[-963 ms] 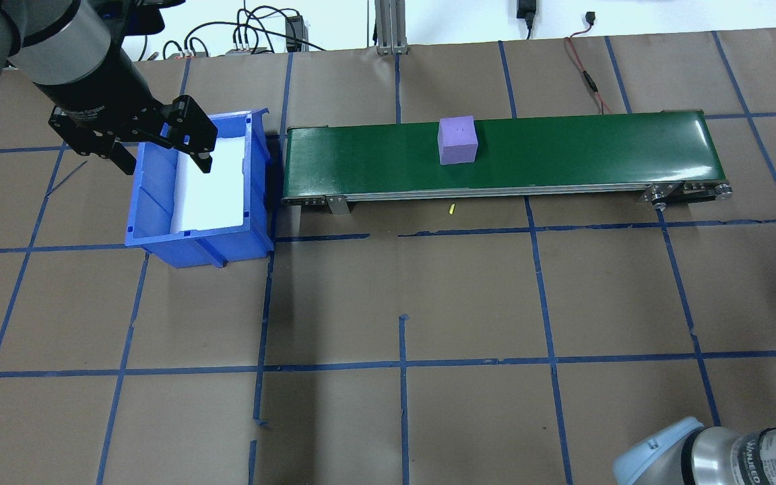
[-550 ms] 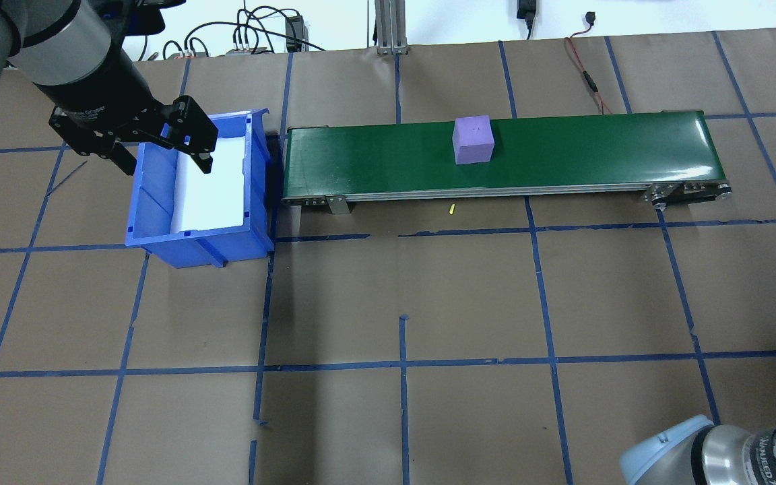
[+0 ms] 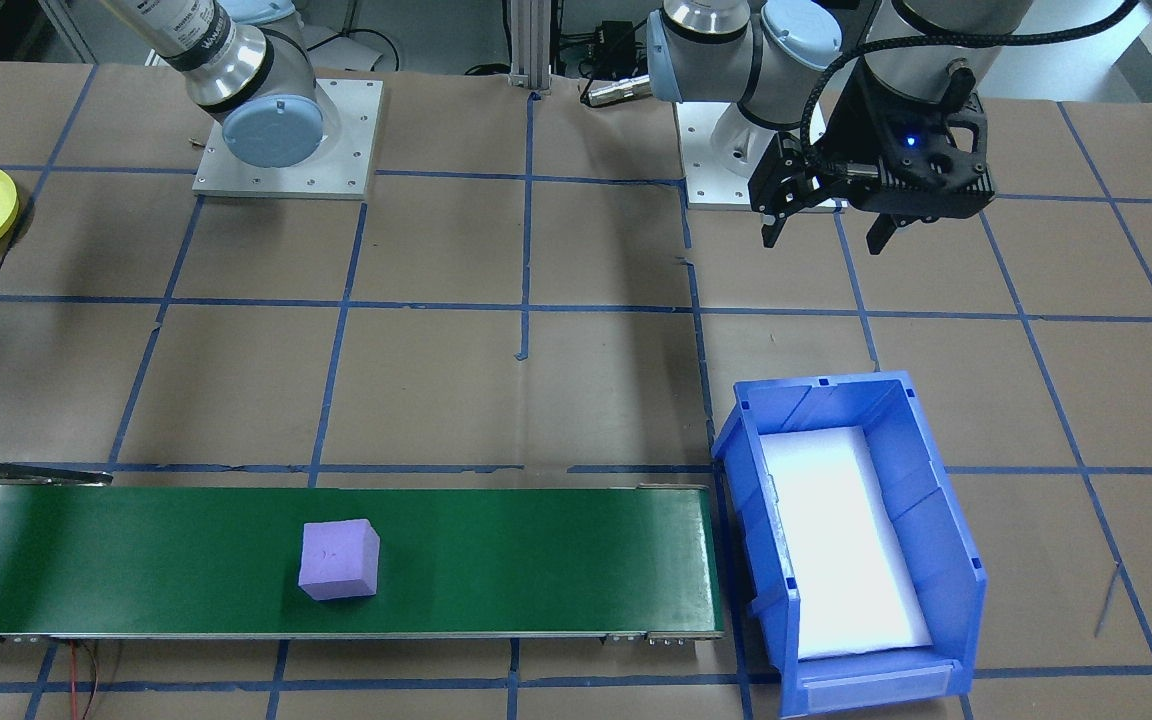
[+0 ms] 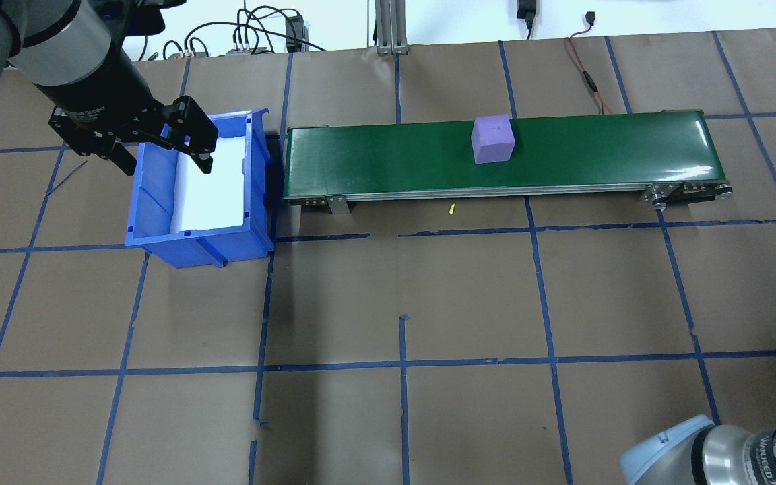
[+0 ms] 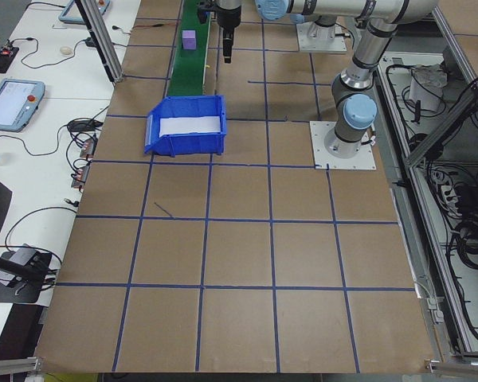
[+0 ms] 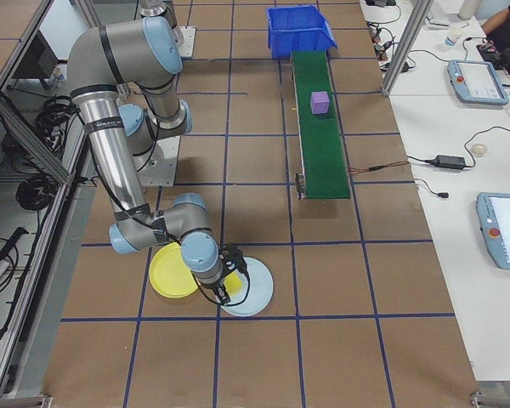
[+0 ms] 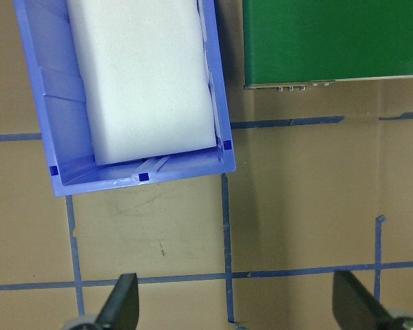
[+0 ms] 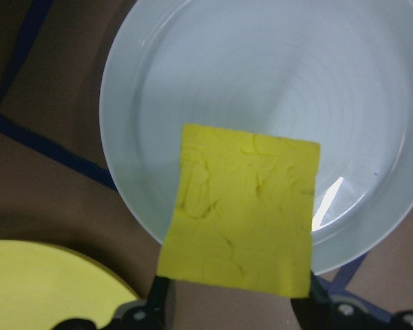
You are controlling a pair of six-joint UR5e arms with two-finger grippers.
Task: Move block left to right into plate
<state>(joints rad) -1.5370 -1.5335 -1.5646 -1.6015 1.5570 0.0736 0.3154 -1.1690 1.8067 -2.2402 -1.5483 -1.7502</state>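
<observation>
Right wrist view: right gripper (image 8: 235,292) clamps 1 yellow block (image 8: 241,210) over pale blue plate (image 8: 261,82), yellow plate (image 8: 48,282) just beside. Farther off, purple block (image 4: 493,139) rides green conveyor (image 4: 374,162). Left gripper (image 4: 159,145), fingers spread wide, hovers over floor beside blue bin (image 4: 152,222).

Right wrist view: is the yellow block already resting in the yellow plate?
No, the yellow block sits between the right gripper's fingers over the pale blue plate; the yellow plate lies beside it.
</observation>
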